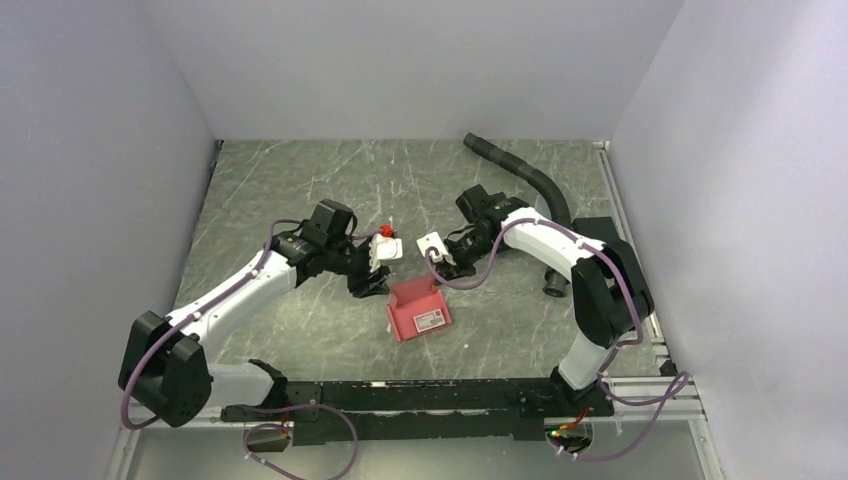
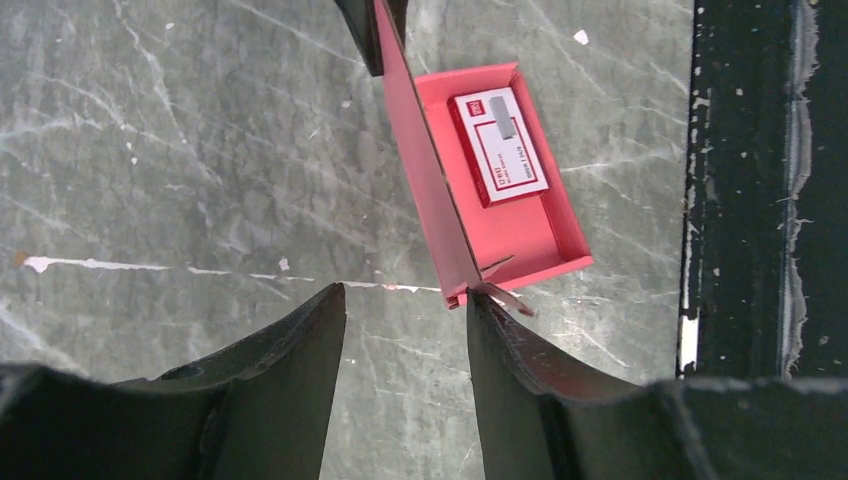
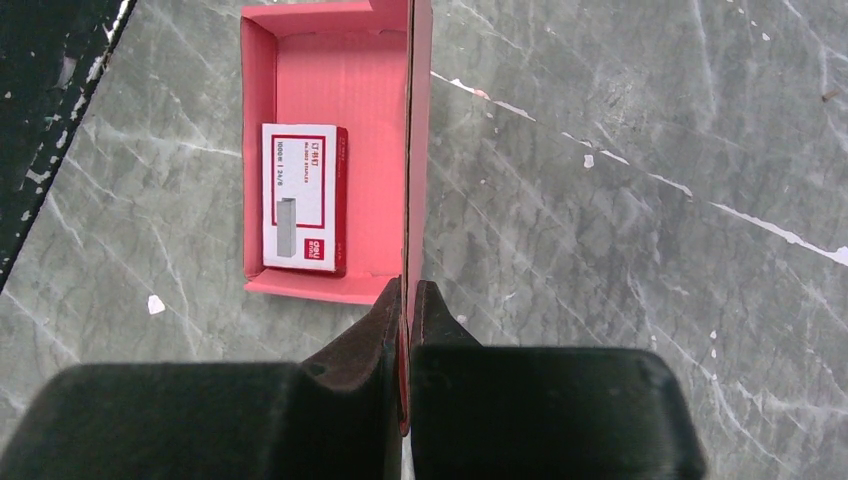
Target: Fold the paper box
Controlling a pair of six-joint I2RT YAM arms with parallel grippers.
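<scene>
Right arm reaching in from the right side, elbow raised: I am seeing the right claw clamping shut on the upright flap of the paper box. Left arm stretching forward and inward: the left claw is hanging with jaws apart at the flap's other end, one finger possibly touching the corner tab. The box is lying open at the middle of the grey marbled table, with a small card pack inside. A black hose is curving at far right; pale walls are enclosing the table.
</scene>
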